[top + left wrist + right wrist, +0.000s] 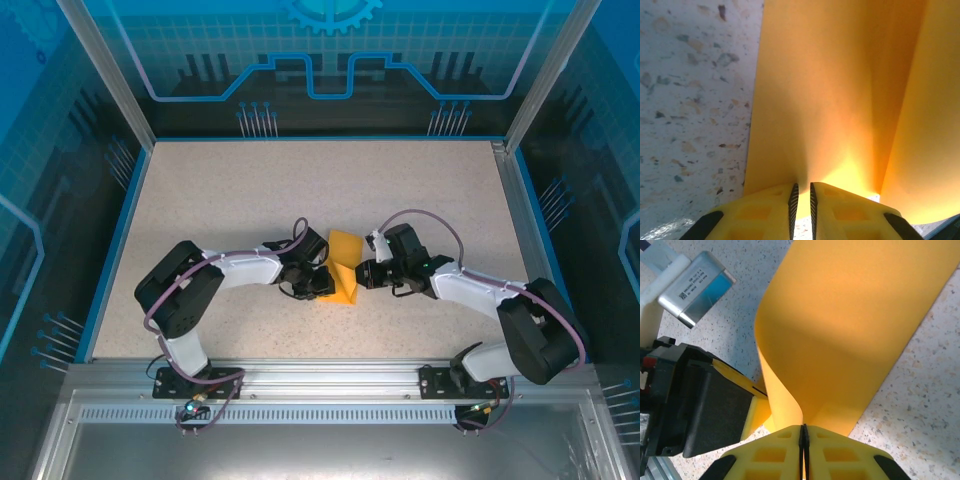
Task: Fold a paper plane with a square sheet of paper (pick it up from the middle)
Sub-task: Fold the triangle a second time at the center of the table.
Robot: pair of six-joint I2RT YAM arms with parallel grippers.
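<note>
The square sheet of paper (343,262) is orange-yellow and stands bowed up off the table between my two grippers. My left gripper (322,283) is at its left side. In the left wrist view the left gripper (801,186) has its jaws drawn to a narrow slit, with the edge of the sheet (840,90) running into the slit. My right gripper (362,275) meets the sheet from the right. The right wrist view shows the right gripper (803,426) with its pads pressed flat together on the sheet (850,315), which curls away from them. The paper plane is not made yet.
The speckled table (300,180) has a blue rim and metal frame posts at its corners. In the right wrist view the left gripper's black and yellow body (715,405) sits close at the left, with a silver module (695,287) above it.
</note>
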